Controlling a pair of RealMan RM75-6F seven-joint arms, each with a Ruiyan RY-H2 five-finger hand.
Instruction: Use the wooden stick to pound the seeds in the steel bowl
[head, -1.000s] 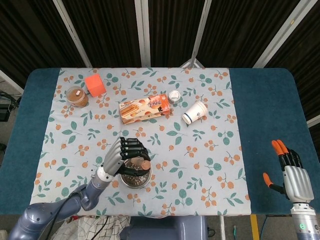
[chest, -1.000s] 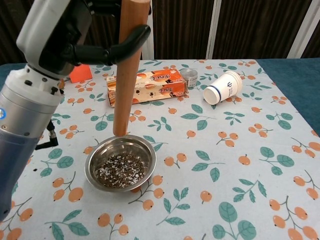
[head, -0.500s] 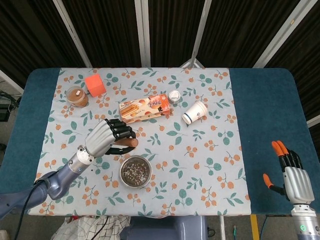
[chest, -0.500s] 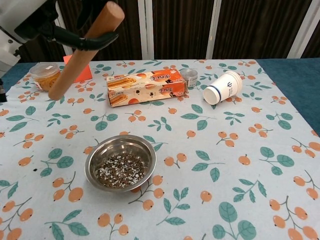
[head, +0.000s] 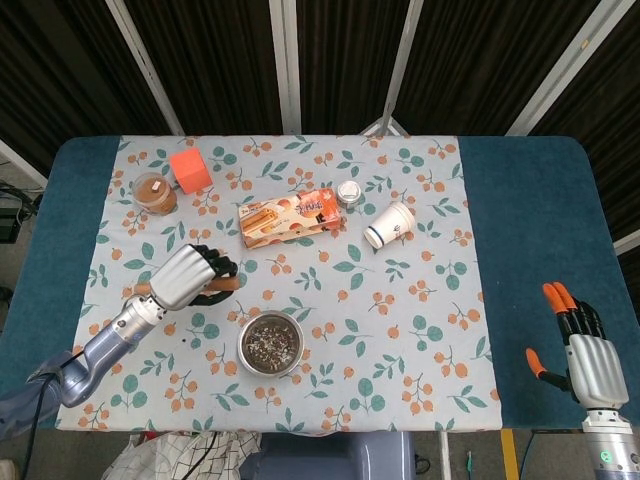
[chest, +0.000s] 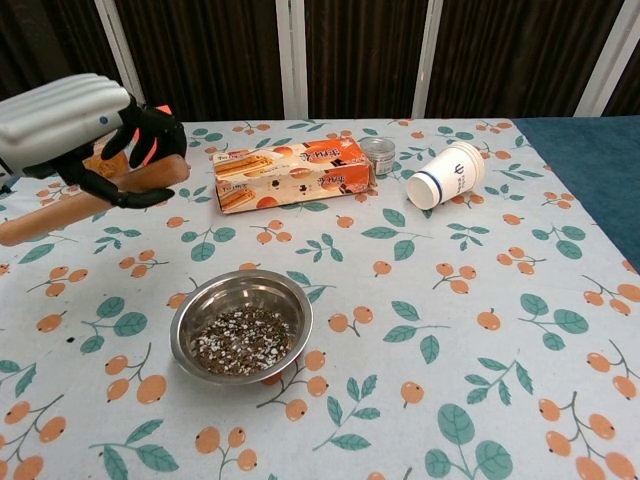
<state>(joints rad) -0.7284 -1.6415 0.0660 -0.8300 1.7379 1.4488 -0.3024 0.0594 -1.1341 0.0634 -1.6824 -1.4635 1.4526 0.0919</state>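
Note:
The steel bowl (head: 271, 343) (chest: 241, 324) with dark and pale crushed seeds sits near the front of the flowered cloth. My left hand (head: 186, 276) (chest: 75, 128) grips the wooden stick (chest: 95, 198) (head: 222, 283), which lies nearly level, well left of the bowl and above the cloth. Its longer end points away from the bowl. My right hand (head: 587, 352) hangs open at the far right over the blue table edge, holding nothing; it shows only in the head view.
An orange snack box (chest: 292, 171), a small tin (chest: 377, 154) and a tipped paper cup (chest: 445, 174) lie behind the bowl. An orange block (head: 188, 168) and a tub of snacks (head: 154, 191) stand at the back left.
My left hand has swung the stick away from over the bowl to the left and down, tipping it from upright to nearly level. The right hand has stayed still.

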